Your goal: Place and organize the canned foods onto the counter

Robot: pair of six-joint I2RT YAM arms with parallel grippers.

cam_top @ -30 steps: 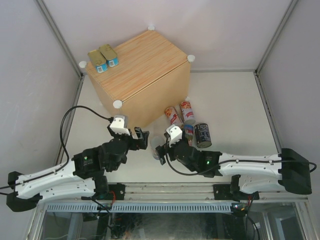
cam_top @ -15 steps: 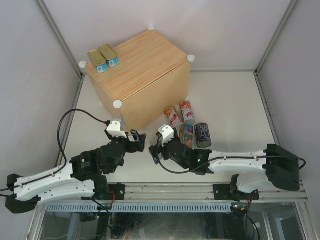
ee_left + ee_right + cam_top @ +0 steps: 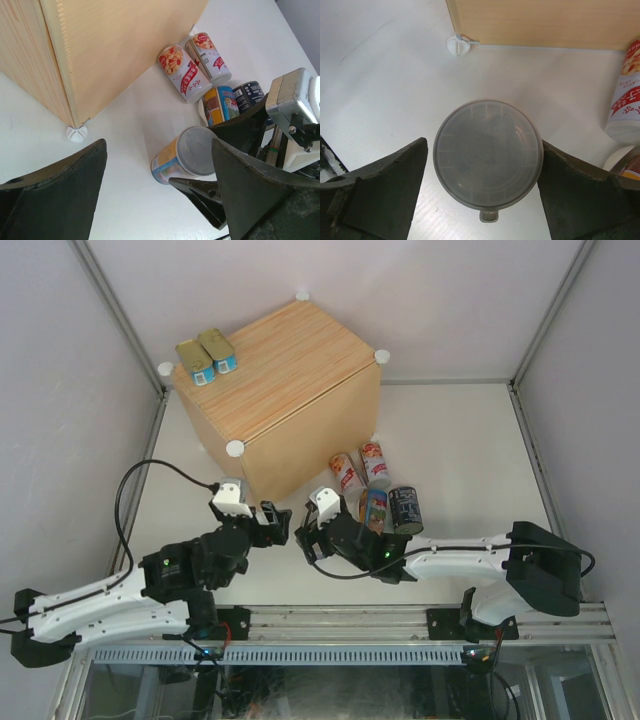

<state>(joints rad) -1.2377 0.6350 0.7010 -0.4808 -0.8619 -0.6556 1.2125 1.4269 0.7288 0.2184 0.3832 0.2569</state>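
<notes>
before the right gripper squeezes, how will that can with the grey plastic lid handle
Probably rigid: the can looks like a plain food cylinder, so the right gripper can likely squeeze firmly. Its smooth round wall may slip or twist if gripped off centre. The thin grey lid probably flexes, so hold the body.

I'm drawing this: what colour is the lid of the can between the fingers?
The lid is see-through grey; the right wrist view shows it best.
</notes>
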